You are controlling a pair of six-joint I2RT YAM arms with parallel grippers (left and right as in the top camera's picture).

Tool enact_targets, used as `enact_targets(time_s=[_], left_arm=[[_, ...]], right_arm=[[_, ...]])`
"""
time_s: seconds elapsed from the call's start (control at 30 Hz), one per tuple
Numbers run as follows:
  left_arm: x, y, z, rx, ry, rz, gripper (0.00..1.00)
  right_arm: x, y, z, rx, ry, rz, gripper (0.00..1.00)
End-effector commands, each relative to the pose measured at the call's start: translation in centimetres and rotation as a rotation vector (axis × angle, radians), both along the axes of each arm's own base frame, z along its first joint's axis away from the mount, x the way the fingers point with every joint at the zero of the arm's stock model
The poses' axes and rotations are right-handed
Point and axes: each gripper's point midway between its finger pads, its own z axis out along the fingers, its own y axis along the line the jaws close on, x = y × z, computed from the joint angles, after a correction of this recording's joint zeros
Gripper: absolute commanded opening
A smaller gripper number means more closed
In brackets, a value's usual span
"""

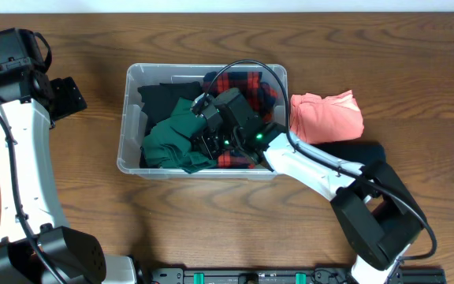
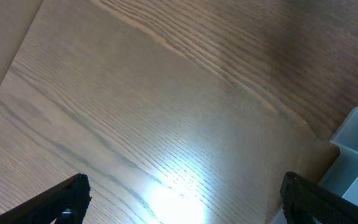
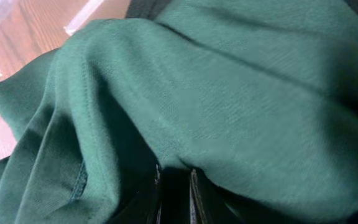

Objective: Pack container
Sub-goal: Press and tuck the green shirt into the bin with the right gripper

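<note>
Around the right pincer (image 3: 176, 196), on every side, the walls of the container (image 1: 123, 142), a clear plastic bin in the middle of the wooden table (image 1: 385, 47). Reaching down into it from the right side, jaws nearly together and, judging by the wrist view, pinching a fold of the green garment (image 1: 172, 140) just at the tips. Beside this pincer, deeper in the bin, a red and black checked cloth (image 1: 251, 83) and a black cloth (image 1: 158, 95). Behind its arm, outside the wall, a pink cloth (image 1: 325, 117) not yet packed. Well apart on the other side, the left pincer (image 2: 185, 183): jaws wide apart, nothing between them, hovering over bare wood with only a corner of the bin near one finger. Probably light and rather stiff, this bin, but with smooth, slippery, slightly bendable walls. Better to take hold at the thick rim, or to push on a wall, than to squeeze the flat sides. Soft and easy to crush, the clothes inside.
</note>
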Motion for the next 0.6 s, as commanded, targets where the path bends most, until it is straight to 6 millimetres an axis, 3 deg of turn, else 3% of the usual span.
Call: enact_targets(time_s=[0.0, 0.13, 0.23, 0.4, 0.57], left_arm=[[-0.1, 0.3, 0.9, 0.016, -0.017, 0.006, 0.98], [-0.1, 0.3, 0.9, 0.016, -0.017, 0.006, 0.98], [-0.1, 0.3, 0.9, 0.016, -0.017, 0.006, 0.98], [-0.1, 0.3, 0.9, 0.017, -0.017, 0.006, 0.98], [-0.1, 0.3, 0.9, 0.016, -0.017, 0.006, 0.98]], right_arm=[[-0.2, -0.7, 2.6, -0.019, -0.095, -0.004, 0.17], [-0.1, -1.3, 8.1, 0.043, -0.221, 0.011, 0.19], [-0.9, -1.1, 8.7, 0.059, -0.214, 0.042, 0.17], [-3.9, 0.6, 4.8, 0.004, -0.152, 0.196, 0.14], [-5.8, 0.8, -1.2, -0.112, -0.077, 0.287, 0.11]])
